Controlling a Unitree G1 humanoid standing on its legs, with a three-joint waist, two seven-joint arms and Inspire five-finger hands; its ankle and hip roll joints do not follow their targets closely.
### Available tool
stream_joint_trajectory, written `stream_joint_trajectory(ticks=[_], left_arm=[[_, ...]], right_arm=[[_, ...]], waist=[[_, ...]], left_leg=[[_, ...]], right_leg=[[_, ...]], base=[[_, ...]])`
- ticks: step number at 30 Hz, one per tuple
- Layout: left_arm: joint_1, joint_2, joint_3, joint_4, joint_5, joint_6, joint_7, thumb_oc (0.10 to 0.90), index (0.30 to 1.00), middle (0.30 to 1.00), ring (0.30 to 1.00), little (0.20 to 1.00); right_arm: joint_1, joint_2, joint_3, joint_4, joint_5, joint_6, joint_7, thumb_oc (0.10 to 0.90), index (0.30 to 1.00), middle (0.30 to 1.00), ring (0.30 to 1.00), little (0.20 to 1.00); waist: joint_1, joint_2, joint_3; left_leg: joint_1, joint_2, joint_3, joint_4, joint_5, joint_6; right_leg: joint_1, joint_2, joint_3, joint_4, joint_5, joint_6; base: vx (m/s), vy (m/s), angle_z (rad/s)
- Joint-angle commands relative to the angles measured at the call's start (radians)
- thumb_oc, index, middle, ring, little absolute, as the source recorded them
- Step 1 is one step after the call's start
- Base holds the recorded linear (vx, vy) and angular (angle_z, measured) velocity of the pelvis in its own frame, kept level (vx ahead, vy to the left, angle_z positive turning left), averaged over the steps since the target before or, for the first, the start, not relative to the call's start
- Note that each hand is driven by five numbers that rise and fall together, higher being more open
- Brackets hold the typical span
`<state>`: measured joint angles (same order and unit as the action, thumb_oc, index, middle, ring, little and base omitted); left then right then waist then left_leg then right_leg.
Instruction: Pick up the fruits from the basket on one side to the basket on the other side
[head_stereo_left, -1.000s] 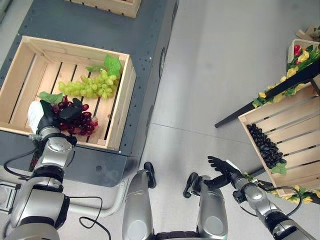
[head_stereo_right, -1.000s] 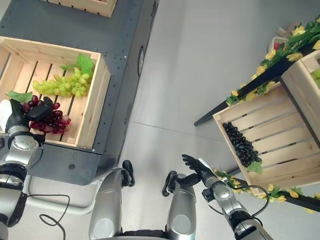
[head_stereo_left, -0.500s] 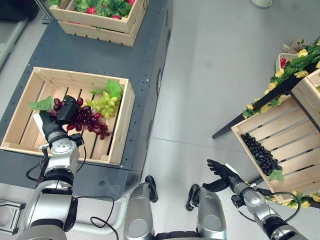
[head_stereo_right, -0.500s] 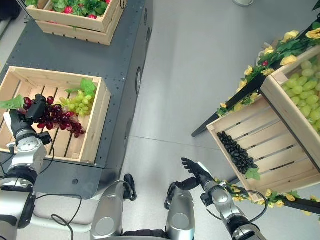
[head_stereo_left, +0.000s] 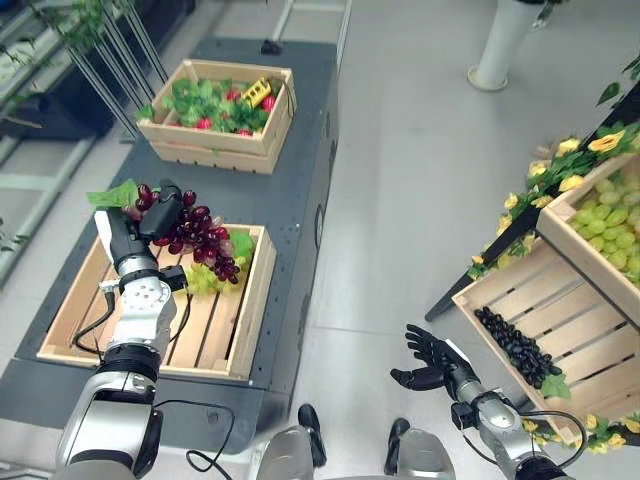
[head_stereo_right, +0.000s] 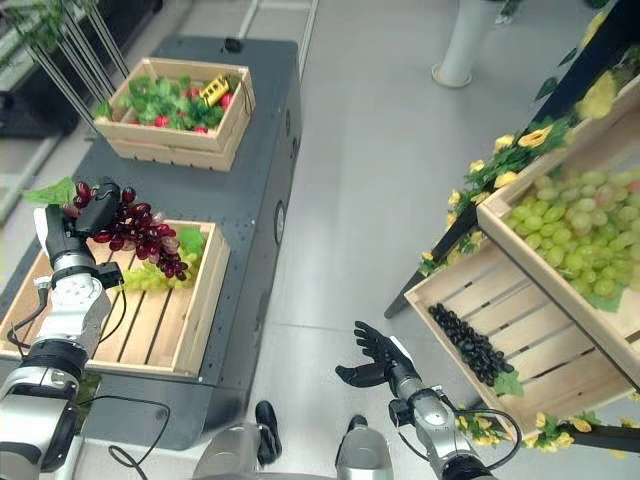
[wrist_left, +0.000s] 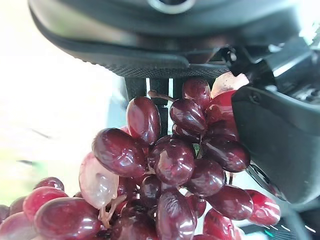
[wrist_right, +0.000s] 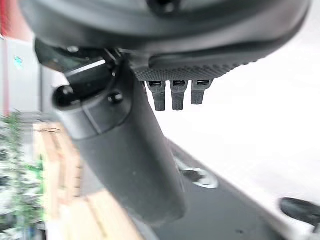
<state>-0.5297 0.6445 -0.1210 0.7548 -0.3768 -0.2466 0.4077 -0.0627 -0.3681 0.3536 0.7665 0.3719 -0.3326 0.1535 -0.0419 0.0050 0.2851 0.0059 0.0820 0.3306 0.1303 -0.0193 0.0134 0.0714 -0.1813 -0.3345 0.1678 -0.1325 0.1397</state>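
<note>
Wooden landmark: a slatted near crate (head_stereo_left: 252, 310) sat on a dark grey platform (head_stereo_left: 300, 150); every place below is given relative to this crate.
Red grapes: a dark red bunch of grapes (head_stereo_left: 200, 235) hung in the air above the crate's far edge, lifted clear of its slats, with a green leaf (head_stereo_left: 112, 193) at the stem end.
Left hand: the left hand (head_stereo_left: 140, 222) was raised over the far left part of the crate, fingers and thumb clenched around the top of the red bunch; the left wrist view showed the berries (wrist_left: 170, 165) pressed up against its palm and dangling below it.
Green grapes: a pale green bunch of grapes (head_stereo_left: 205, 278) lay inside the crate by its far right corner, partly hidden under the hanging red bunch.
Far crate: a second wooden crate (head_stereo_left: 215, 150) stood beyond the landmark crate on the same platform, holding green leaves and small red and yellow items.
Right hand: the right hand (head_stereo_left: 432, 362) hovered over the grey floor (head_stereo_left: 420, 200), well to the right of the crate, fingers spread and relaxed, grasping nothing.
Stand crate: a tilted wooden crate (head_stereo_left: 590, 310) stood well apart to the right, beyond the right hand, with black grapes (head_stereo_left: 515, 345) lying in it.
Upper stand crate: another crate (head_stereo_right: 520, 245) above that one held many pale green grapes (head_stereo_right: 590, 225), with yellow flowers (head_stereo_left: 550, 180) along the stand's dark bar.
</note>
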Motion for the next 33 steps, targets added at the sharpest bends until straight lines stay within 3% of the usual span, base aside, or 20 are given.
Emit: stream_joint_trajectory(ticks=[1,10,18,31,33], left_arm=[[-0.061,0.073,0.0,-0.09,0.076,-0.156,0.019,0.4,0.3,0.3,0.3,0.3],[-0.113,0.08,-0.076,-0.266,0.127,-0.135,-0.031,0.4,0.3,0.3,0.3,0.3],[-0.19,0.066,-0.146,-0.309,0.072,-0.118,-0.142,0.4,0.3,0.3,0.3,0.3],[-0.289,-0.003,-0.261,-0.3,-0.033,-0.108,-0.287,0.4,0.3,0.3,0.3,0.3],[-0.302,-0.013,-0.275,-0.307,-0.048,-0.099,-0.302,0.4,0.3,0.3,0.3,0.3]], right_arm=[[-0.011,0.015,-0.035,-0.12,0.108,-0.077,0.019,0.8,0.9,0.9,0.9,0.9],[-0.078,-0.003,-0.028,-0.366,0.159,-0.115,-0.022,0.8,0.9,0.9,0.9,0.9],[-0.248,-0.056,-0.036,-0.422,0.212,0.021,0.027,0.8,0.9,0.9,0.9,0.9],[-0.47,-0.046,0.012,-0.381,0.277,0.134,-0.046,0.8,0.9,0.9,0.9,0.9],[-0.489,-0.035,0.021,-0.367,0.364,0.168,-0.032,0.8,0.9,0.9,0.9,0.9]], waist=[[-0.018,0.026,-0.105],[-0.027,0.041,-0.142],[-0.027,0.03,-0.174],[-0.022,0.025,-0.192],[-0.022,0.025,-0.192]], left_leg=[[0.091,-0.06,-0.034,-0.048,-0.127,-0.013],[0.136,-0.051,-0.04,-0.168,-0.073,-0.041],[0.154,-0.034,-0.032,-0.192,-0.056,-0.056],[0.165,-0.021,-0.031,-0.183,-0.063,-0.058],[0.167,-0.02,-0.03,-0.18,-0.065,-0.059]], right_leg=[[-0.024,0.017,0.02,-0.03,0.014,-0.033],[0.038,0.06,0.024,-0.141,0.041,-0.049],[0.069,0.082,0.027,-0.194,0.052,-0.064],[0.09,0.099,0.044,-0.213,0.048,-0.079],[0.092,0.099,0.046,-0.212,0.047,-0.079]], base=[[-0.02,-0.1,-0.08],[-0.05,-0.096,-0.06],[-0.02,-0.102,-0.11],[0.0,-0.051,-0.01],[0.01,-0.026,-0.04]])
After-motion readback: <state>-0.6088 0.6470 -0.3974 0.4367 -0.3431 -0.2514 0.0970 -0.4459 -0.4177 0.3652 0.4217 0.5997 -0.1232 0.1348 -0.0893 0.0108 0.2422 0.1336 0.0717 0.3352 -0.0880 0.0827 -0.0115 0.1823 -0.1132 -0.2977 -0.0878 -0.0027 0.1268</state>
